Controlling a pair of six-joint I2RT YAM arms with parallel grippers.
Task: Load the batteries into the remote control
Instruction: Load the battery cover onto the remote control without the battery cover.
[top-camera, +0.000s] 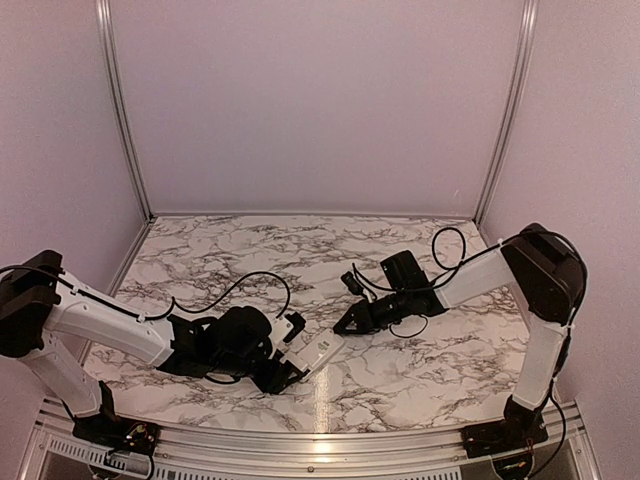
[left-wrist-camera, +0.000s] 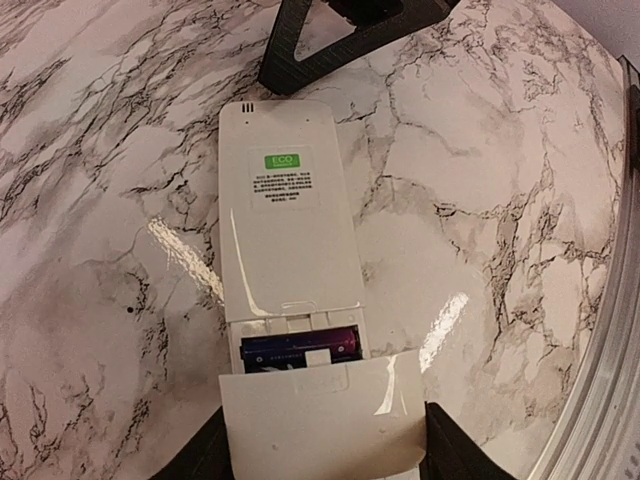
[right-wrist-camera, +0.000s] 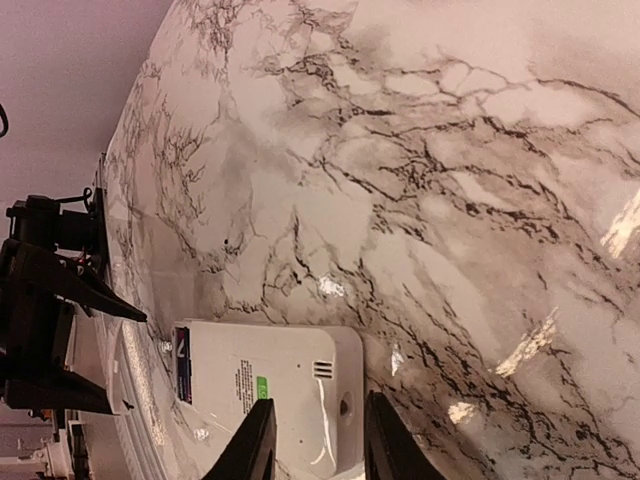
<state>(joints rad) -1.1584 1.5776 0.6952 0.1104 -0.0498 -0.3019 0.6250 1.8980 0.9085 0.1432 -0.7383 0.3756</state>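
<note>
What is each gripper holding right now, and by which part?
The left gripper clamps the remote control's loose cover over its battery-compartment end, one finger on each side. The right gripper sits over the opposite end, jaws apart, gripping nothing.

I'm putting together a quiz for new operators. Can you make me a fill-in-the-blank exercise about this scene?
1. The ECO sticker on the remote is ___.
2. The remote's open compartment shows a ___.
3. The table has a ___ pattern.
4. The compartment cover of the remote sits between the fingers of the ___ gripper.
Missing words: green; battery; marble; left.
</note>
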